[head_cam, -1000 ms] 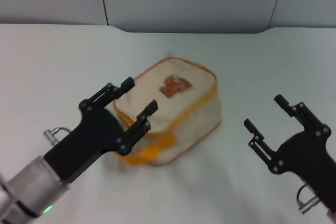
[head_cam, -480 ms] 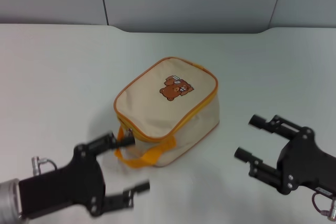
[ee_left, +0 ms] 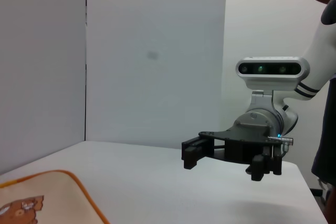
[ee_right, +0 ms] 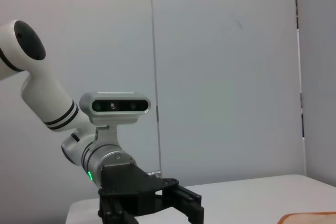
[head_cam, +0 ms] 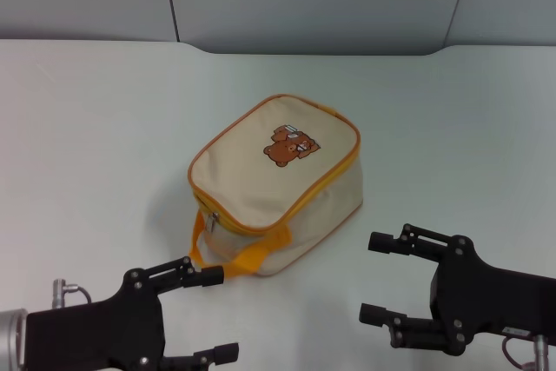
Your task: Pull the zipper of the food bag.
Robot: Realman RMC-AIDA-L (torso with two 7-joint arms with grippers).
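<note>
food bag (head_cam: 276, 187) is sitting untouched, zipper (head_cam: 211, 220) tab at its near-left corner (both arms low, the left fingertip right beside the strap). left gripper (head_cam: 201, 314) and right gripper (head_cam: 387, 277) are gaping; probably backing off, no pinch on the tab next.

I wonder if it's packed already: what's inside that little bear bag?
That cannot be seen. The bag is zipped, its zipper tab hanging at the near corner, so the contents stay covered. Both open grippers, left and right, hang clear of it.

Beige food bag (head_cam: 287, 184) with orange piping, orange strap, brown bear print; silver zipper (head_cam: 211, 220).
</note>
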